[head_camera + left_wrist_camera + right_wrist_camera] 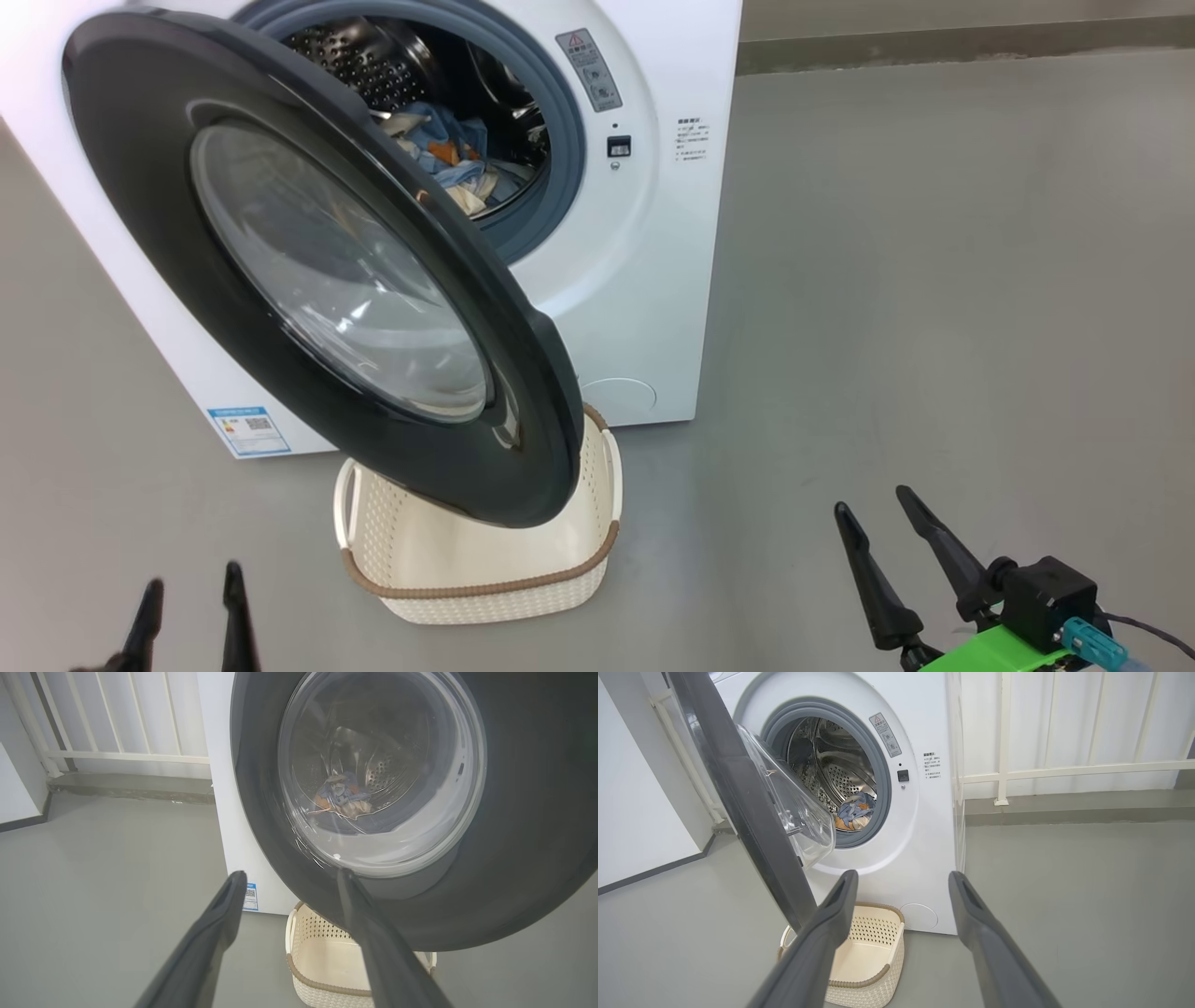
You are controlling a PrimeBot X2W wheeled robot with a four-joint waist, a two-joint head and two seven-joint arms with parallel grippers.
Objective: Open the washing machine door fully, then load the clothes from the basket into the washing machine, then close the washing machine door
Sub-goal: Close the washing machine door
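Note:
The white washing machine (pixel 644 261) stands ahead, its big black door (pixel 168 252) swung partly open over the basket. Blue and beige clothes (pixel 448 159) lie inside the steel drum, also visible as clothes (pixel 853 812) and through the porthole as clothes (pixel 343 798). The cream basket (pixel 485 569) on the floor under the door looks empty, as does the basket (pixel 864 956). My left gripper (pixel 191 583) is open at the lower left, short of the door (pixel 523 812). My right gripper (pixel 873 499) is open at the lower right, off to the machine's right, holding nothing.
Grey floor (pixel 934 280) spreads to the right of the machine. A white railing (pixel 1064 770) runs along a raised ledge behind it. A white wall (pixel 635 812) with a dark skirting stands at the left.

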